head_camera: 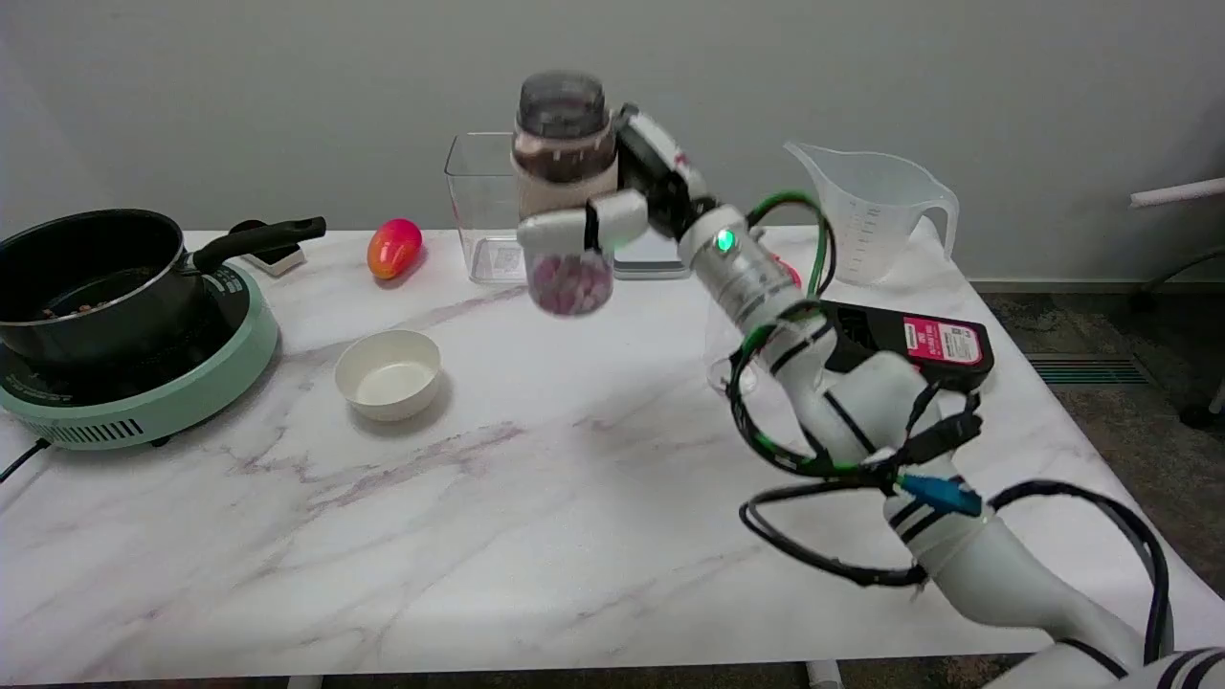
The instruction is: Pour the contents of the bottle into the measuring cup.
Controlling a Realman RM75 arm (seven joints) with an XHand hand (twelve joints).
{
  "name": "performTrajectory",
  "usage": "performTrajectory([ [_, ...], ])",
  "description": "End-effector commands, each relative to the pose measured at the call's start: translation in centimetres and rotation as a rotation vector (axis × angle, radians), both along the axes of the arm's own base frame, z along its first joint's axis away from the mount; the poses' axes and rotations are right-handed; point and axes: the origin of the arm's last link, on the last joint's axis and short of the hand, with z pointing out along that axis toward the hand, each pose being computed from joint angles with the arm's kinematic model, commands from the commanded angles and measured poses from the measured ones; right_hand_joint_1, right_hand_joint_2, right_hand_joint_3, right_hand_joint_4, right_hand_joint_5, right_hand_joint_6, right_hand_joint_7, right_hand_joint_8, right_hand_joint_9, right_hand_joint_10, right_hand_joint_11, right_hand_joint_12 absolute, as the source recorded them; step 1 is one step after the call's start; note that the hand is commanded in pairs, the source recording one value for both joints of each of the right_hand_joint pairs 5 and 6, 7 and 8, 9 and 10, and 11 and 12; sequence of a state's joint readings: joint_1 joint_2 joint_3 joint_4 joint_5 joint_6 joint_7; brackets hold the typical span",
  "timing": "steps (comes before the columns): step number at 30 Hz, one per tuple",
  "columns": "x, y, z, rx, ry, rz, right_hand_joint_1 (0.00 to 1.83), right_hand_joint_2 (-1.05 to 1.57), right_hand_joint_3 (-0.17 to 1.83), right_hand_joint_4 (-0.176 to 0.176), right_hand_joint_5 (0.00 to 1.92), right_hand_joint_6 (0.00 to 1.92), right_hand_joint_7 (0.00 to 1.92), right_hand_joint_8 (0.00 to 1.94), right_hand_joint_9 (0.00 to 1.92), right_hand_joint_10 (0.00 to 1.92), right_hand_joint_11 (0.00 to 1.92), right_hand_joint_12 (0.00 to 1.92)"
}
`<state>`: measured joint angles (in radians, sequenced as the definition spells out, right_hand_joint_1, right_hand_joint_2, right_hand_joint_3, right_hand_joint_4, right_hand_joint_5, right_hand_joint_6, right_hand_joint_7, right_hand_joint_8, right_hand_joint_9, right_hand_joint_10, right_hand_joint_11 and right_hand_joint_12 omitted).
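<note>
While its arm reaches up from the lower right, the robot hand grips the upright bottle in the air.

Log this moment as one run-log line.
right hand: grips bottle, upright, lifted | measuring cup: on table, far right | pour: not started

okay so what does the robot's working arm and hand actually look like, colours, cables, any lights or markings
The right arm is white with thin black bands and a silver wrist section showing a green light. Green and black cables loop loosely beside it, with a blue connector lower down. The right hand is black and white.
</note>
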<state>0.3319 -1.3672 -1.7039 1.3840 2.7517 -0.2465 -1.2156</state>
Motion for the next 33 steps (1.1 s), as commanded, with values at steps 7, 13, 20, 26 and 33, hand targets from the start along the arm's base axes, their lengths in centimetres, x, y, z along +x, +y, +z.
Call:
performTrajectory([
  [7, 24.4, 5.5, 16.8, -0.642, 0.209, 0.34, 1.34, 1.31, 0.28, 0.0, 1.73, 1.73, 1.71, 1.71, 1.45, 1.45, 1.26, 1.26],
  [13, 28.1, 10.8, 23.2, -0.892, 0.328, 0.349, 1.43, 1.12, 0.36, 0.0, 1.64, 1.64, 1.67, 1.67, 1.39, 1.39, 1.23, 1.23],
  [20, 26.1, 15.8, 29.3, -1.061, 0.432, 0.242, 1.49, 0.89, 0.55, 0.0, 1.55, 1.55, 1.62, 1.62, 1.34, 1.34, 1.16, 1.16],
  [26, 20.7, 17.8, 31.1, -1.045, 0.515, 0.115, 1.51, 0.82, 0.62, 0.0, 1.54, 1.54, 1.62, 1.62, 1.33, 1.33, 1.15, 1.15],
  [33, 12.2, 16.8, 29.9, -0.953, 0.515, -0.056, 1.45, 1.09, 0.42, 0.0, 1.68, 1.68, 1.69, 1.69, 1.4, 1.4, 1.23, 1.23],
])
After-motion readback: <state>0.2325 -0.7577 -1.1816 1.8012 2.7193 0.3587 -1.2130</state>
